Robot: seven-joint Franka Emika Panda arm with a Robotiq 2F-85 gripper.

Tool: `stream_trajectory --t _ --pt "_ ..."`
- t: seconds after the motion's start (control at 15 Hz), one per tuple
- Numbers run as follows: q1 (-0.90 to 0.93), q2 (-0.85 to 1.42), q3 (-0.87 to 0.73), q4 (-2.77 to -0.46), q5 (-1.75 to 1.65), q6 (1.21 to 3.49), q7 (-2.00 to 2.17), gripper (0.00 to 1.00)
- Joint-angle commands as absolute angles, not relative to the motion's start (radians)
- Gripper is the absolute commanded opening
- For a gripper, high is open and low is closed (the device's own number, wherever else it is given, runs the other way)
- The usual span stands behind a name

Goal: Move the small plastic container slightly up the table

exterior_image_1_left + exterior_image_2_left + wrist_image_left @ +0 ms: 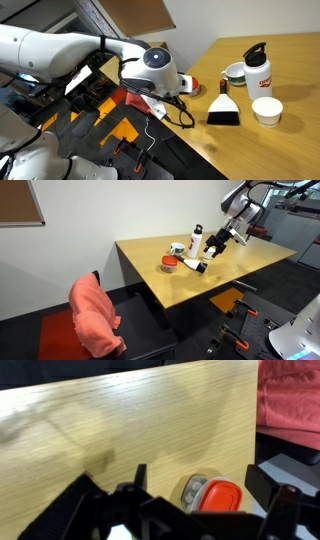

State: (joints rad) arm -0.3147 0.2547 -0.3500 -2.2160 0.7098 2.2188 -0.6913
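On the table, the small plastic container sat ungripped near the gripper, whose fingers hung apart and empty; grasping and shifting it apparently remained undone.

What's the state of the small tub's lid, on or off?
On: in the wrist view the orange-red lid sits over the clear body of the small plastic container. Whether it is pressed fully shut, I cannot tell.
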Motion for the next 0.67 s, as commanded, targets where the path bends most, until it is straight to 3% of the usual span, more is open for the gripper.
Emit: stream_trajectory --t 0.0,0.6 --pt "-0.374 0.286 -0.260 -2.211 0.883 2.269 -0.799 1.00" --pt "-0.421 0.516 -0.219 -2.099 1.351 2.237 -1.206 1.00"
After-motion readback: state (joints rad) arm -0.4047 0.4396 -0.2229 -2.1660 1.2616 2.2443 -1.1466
